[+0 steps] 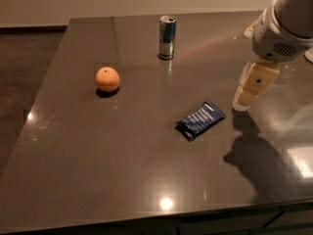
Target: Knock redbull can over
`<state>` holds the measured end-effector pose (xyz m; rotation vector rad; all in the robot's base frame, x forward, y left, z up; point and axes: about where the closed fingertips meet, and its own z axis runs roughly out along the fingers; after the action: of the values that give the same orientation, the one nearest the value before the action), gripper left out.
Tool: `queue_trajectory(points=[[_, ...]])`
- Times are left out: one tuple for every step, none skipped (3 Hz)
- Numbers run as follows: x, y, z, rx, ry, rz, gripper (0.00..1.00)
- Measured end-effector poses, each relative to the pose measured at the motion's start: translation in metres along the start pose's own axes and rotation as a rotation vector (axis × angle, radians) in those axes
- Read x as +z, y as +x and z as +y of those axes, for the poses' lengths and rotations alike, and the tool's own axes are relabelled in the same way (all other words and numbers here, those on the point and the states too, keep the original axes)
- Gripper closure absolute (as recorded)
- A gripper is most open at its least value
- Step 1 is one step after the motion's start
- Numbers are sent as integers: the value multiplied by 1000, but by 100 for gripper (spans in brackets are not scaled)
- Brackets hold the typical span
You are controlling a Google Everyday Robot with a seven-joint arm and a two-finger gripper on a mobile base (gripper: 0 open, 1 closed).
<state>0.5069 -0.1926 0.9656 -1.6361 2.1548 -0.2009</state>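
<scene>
The can (167, 37) stands upright near the far edge of the table (98, 170), a little right of the middle of that edge, with its silver rim on top and its blue and silver panels towards the camera. A faint reflection of it shows on the glossy dark top just in front of its base. The gripper (243, 101) is at the right side of the table, well apart from the can and nearer the camera than it. It hangs point-down and tilted from the white arm (283, 28), which comes in from the upper right corner. Whether the gripper is open or closed cannot be told from this angle, and no object is seen in its hold. I cannot tell whether its tip touches the surface of the table or how high it is, and its shadow (254, 155) spreads across the top on the near side. A wrapper (200, 119) (flat, dark blue, lying at a slant) rests to the left of the gripper's tip, apart from it. An orange (107, 79) sits on the left half of the table, well apart from the can and from the wrapper, and nearer the camera than the can.
</scene>
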Motion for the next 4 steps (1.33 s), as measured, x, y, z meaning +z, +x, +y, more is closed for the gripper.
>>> queue_trajectory(points=[[22,-18,-26,39,29,-91,0],[48,-46,-48,71,49,-199,0],[77,-76,-68,131,83,-287,0],[98,-96,-87,204,131,-320,0]])
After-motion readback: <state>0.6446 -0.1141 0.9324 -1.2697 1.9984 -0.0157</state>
